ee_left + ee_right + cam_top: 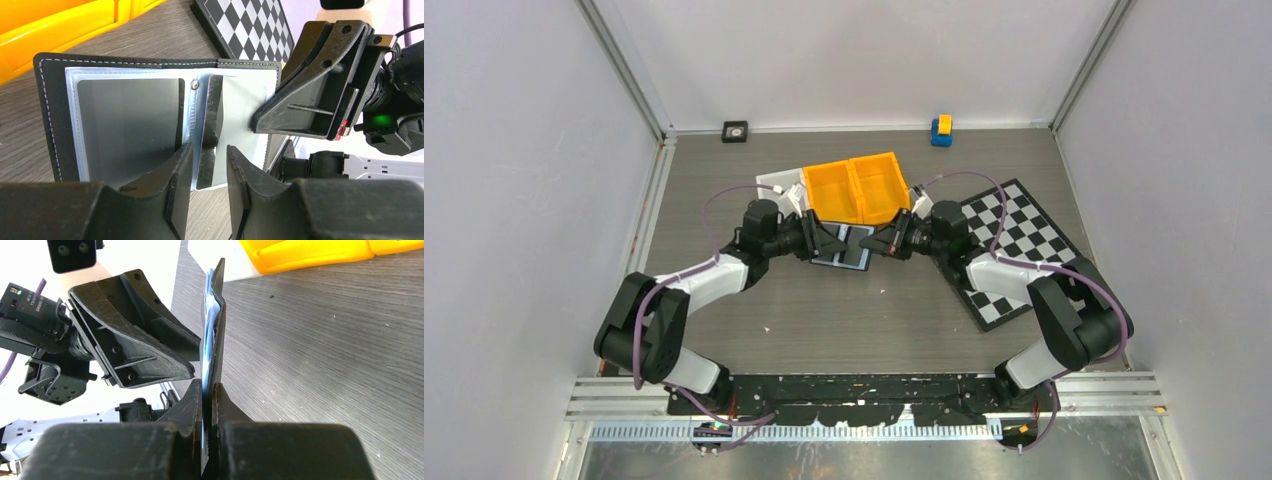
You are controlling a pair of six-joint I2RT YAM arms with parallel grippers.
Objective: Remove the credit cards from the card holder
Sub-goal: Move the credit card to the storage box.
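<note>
The card holder (47,110) is held open and upright above the table, its pale grey-blue inner panels facing the left wrist camera. It also shows in the top view (846,252). A dark credit card (127,125) sits in the left clear sleeve. The strap tab (214,115) hangs down the middle. My left gripper (209,172) is open, its jaws either side of the sleeve's lower edge below the strap tab. My right gripper (208,390) is shut on the card holder's edge (216,340), seen edge-on. In the top view both grippers, left (829,243) and right (880,245), meet at the holder.
Two orange bins (859,187) stand just behind the grippers beside a white bin. A checkerboard (1014,245) lies at the right. A small black square block (735,131) and a blue-and-yellow toy (941,130) sit at the back wall.
</note>
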